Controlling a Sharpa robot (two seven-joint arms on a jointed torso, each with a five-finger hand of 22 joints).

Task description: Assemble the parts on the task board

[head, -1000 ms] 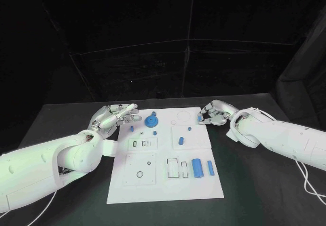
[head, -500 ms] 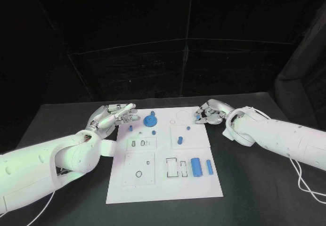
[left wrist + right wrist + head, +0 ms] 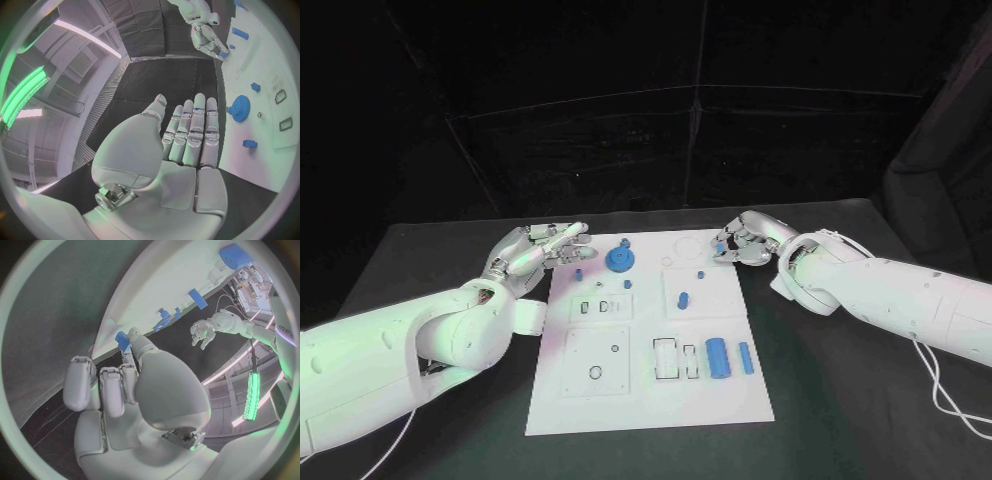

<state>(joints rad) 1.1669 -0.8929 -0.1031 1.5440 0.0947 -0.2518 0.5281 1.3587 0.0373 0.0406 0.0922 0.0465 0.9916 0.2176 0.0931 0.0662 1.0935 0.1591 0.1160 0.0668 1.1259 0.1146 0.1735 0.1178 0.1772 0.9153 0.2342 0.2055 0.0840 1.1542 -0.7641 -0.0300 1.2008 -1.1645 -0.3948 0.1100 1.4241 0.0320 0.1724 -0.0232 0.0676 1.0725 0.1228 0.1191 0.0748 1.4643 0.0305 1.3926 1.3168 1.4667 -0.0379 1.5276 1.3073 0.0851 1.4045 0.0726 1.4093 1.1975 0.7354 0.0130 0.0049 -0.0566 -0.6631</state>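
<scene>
The black table (image 3: 430,255) is carrying the white task board (image 3: 646,395), which is lying lengthwise in the middle between the two white arms. The left arm (image 3: 401,350) is reaching in along the board's left side, and the right arm (image 3: 906,295) is reaching in toward the board's far right corner. The left hand (image 3: 538,250) is hovering just beside the board's far left edge, holding nothing, with its fingers (image 3: 194,130) stretched out straight and lying close side by side. The right hand (image 3: 744,240) is sitting at the far right corner of the board with its fingers curled inward; in the right wrist view it is pinching a small blue part (image 3: 122,340) between thumb and fingertip, right at the board's edge. On the board, a blue gear (image 3: 622,260) is lying near the far left, close to the left hand, with a small blue peg (image 3: 578,271) just beside it. A large blue cylinder (image 3: 718,356) and a slimmer blue bar (image 3: 746,357) are lying side by side near the right edge, next to empty rectangular slots (image 3: 672,358). A short blue pin (image 3: 684,298) is lying around the board's middle.
</scene>
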